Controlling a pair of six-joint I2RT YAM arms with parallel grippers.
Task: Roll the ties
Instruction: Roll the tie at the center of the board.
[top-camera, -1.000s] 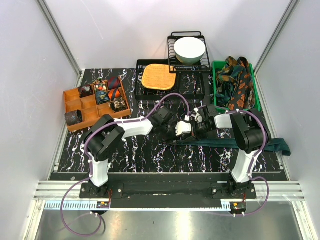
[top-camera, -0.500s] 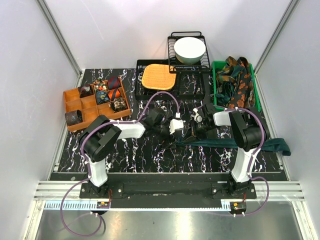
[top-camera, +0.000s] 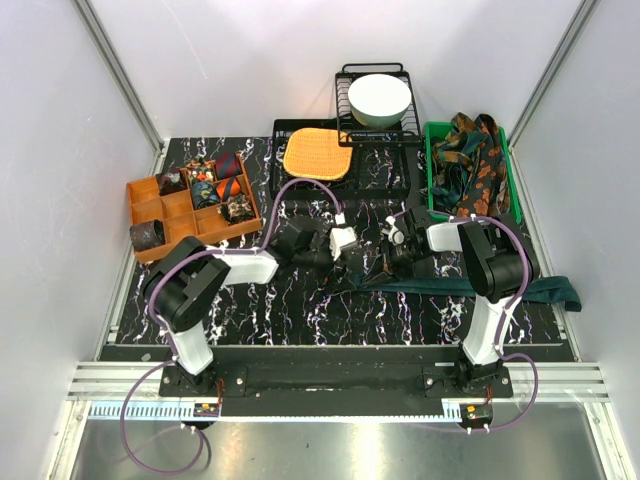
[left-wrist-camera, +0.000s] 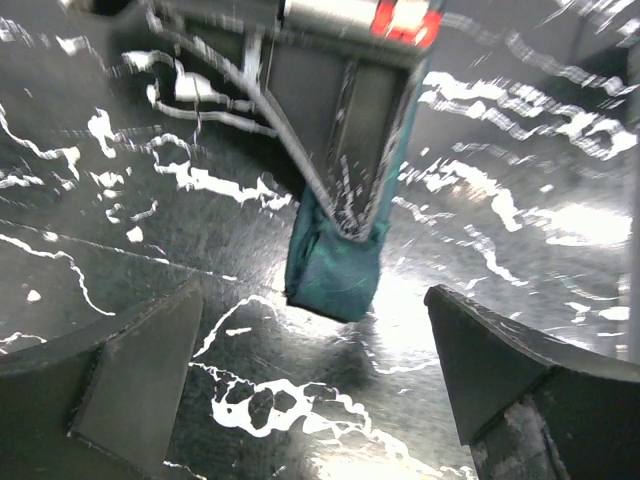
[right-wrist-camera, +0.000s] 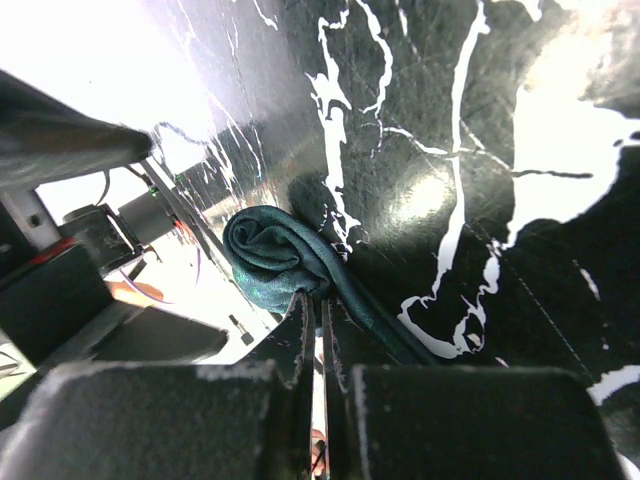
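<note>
The landmark here is the flat black wire tray (top-camera: 276, 165) that carries the orange woven square mat (top-camera: 318, 153).

Just in front of this tray, on the black marble-pattern table (top-camera: 300, 310), the two grippers face each other. The left gripper (top-camera: 350, 245) is at the front-left of the tray. Its fingers (left-wrist-camera: 130, 370) are spread wide and hold nothing. In the left wrist view the rolled end of the tie sits between them and touches neither finger.

The right gripper (top-camera: 388, 255) is at the front-right of the tray. Its jaws are pressed together, and they pinch the plain dark teal fabric necktie (top-camera: 480, 287) just beside its rolled end. This end is a small, loose coil (right-wrist-camera: 275, 255) that lies on the table. It is not a tight roll. From the coil, the flat part of the tie runs along the table to the right, well past the front-right corner of the tray.

To the left of the tray stands an orange plastic box with compartments (top-camera: 200, 243). Several small rolled patterned ties (top-camera: 205, 185) sit in its rear cells, and one dark coil (top-camera: 147, 235) is in the front-left cell. To the right of the tray is a green plastic bin (top-camera: 428, 160) with a heap of unrolled navy and orange-brown patterned ties (top-camera: 470, 165). Behind the right part of the tray, a white bowl (top-camera: 379, 98) rests in a taller black wire rack (top-camera: 345, 75).
</note>
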